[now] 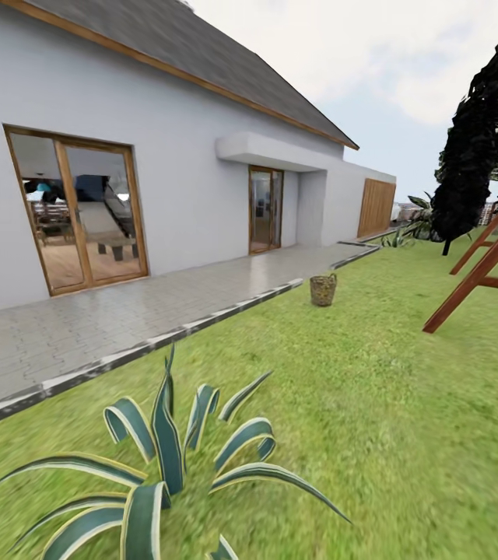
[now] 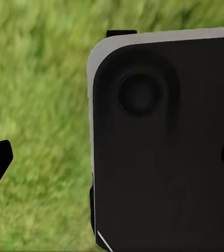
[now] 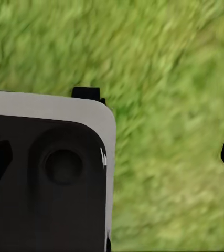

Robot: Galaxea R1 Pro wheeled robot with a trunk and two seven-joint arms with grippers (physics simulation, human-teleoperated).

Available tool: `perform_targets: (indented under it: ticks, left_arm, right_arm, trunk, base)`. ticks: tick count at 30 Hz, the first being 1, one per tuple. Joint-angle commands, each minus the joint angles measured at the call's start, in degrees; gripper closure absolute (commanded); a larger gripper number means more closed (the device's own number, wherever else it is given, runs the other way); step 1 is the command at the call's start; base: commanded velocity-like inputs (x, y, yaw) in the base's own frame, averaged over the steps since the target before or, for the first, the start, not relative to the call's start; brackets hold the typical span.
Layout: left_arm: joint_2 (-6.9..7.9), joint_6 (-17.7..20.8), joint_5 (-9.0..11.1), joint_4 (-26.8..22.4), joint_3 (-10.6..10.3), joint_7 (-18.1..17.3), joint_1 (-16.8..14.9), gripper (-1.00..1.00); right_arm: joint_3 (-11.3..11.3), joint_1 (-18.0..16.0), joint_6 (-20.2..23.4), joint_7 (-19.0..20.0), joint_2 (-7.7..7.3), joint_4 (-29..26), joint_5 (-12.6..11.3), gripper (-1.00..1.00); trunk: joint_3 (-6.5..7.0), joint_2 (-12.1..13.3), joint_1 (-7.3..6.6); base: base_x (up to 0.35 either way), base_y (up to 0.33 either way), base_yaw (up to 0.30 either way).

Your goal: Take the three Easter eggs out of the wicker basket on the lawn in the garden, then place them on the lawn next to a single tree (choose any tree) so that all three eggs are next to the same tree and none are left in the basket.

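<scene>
Hanging over blurred grass, the left gripper (image 2: 112, 157) and right gripper (image 3: 112, 157) show only dark fingertips at the frame edges, wide apart and holding nothing. Beyond them, at about one o'clock in the head view, the wicker basket (image 1: 323, 289) stands upright on the lawn (image 1: 373, 404) just beside the paved path (image 1: 124, 319): brown open weave, small loop handle at the rim. No writing is legible.

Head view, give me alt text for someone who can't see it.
A brown wicker basket stands on the lawn beside a paved path that runs along a white house. A striped agave plant fills the foreground, with a wooden swing frame and a dark conifer at right.
</scene>
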Motion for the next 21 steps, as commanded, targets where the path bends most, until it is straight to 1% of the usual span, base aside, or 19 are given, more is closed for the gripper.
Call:
perform_targets:
  ticks: [1, 8, 21]
  left_arm:
    - [0.01, 0.0, 0.0, -0.1, 0.0, 0.0, 0.0, -1.0]
    - [0.02, 0.0, 0.0, -0.1, -0.1, -0.1, 0.0, -1.0]
    - [0.03, 0.0, 0.1, -0.1, -0.1, -0.1, 0.0, -1.0]
  right_arm:
    - [0.3, -0.1, -0.3, 0.0, 0.01, 0.2, 0.0, -1.0]
    - [0.3, -0.1, -0.3, 0.0, 0.01, 0.2, 0.0, -1.0]
    - [0.4, -0.1, -0.3, 0.0, 0.01, 0.2, 0.0, -1.0]
  trunk:
    - [-0.05, 0.0, 0.01]
    - [-0.05, 0.0, 0.01]
    - [-0.05, 0.0, 0.01]
  base:
    - [0.138, -0.28, 0.0]
    - [0.163, -0.263, 0.0]
    - [0.261, -0.206, 0.0]
